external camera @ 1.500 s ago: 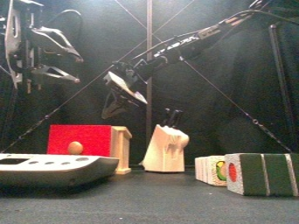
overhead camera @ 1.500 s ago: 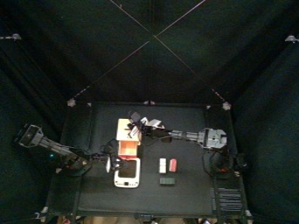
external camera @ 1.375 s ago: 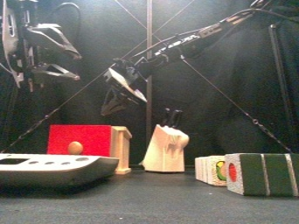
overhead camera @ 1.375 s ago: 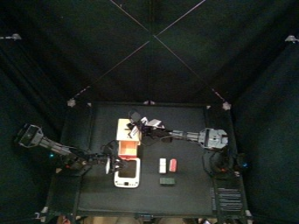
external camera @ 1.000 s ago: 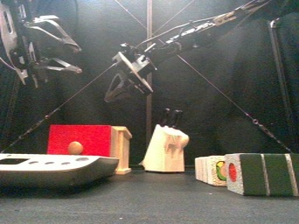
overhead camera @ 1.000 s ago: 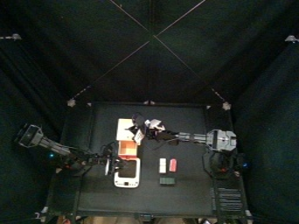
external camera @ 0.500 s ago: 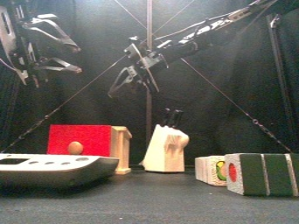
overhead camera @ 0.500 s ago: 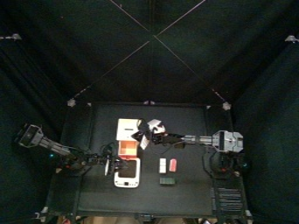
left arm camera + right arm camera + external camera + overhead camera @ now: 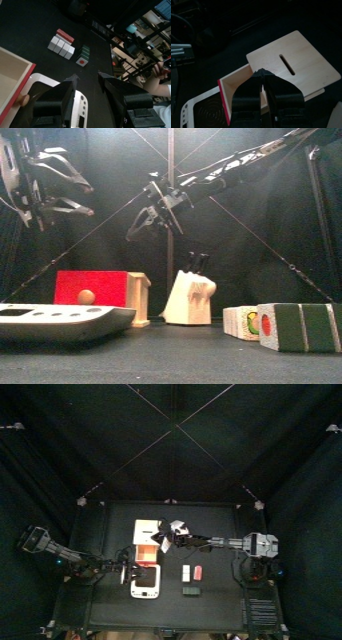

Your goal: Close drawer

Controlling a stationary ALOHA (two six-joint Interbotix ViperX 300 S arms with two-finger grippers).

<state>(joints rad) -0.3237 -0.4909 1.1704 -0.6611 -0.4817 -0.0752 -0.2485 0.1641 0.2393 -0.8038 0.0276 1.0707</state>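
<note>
drawer: one [image 9: 142, 544], left half of table [image 9: 214, 524], mid-depth; red tray [image 9: 91, 288] pulled out toward front, knob [image 9: 83, 297] showing
right gripper: [image 9: 156, 216] jaws pressed together, holding nothing; hangs above the drawer's back right, not touching; slotted top [image 9: 294, 65] right below the jaws in right wrist view
left gripper: [image 9: 87, 77] jaws apart, empty; raised over left edge, just beside tray front
gadget: one, white [image 9: 144, 582], front of tray, touching or nearly
knife block: one [image 9: 189, 293], just right of drawer
blocks: a row near right front [image 9: 281, 326]
</note>
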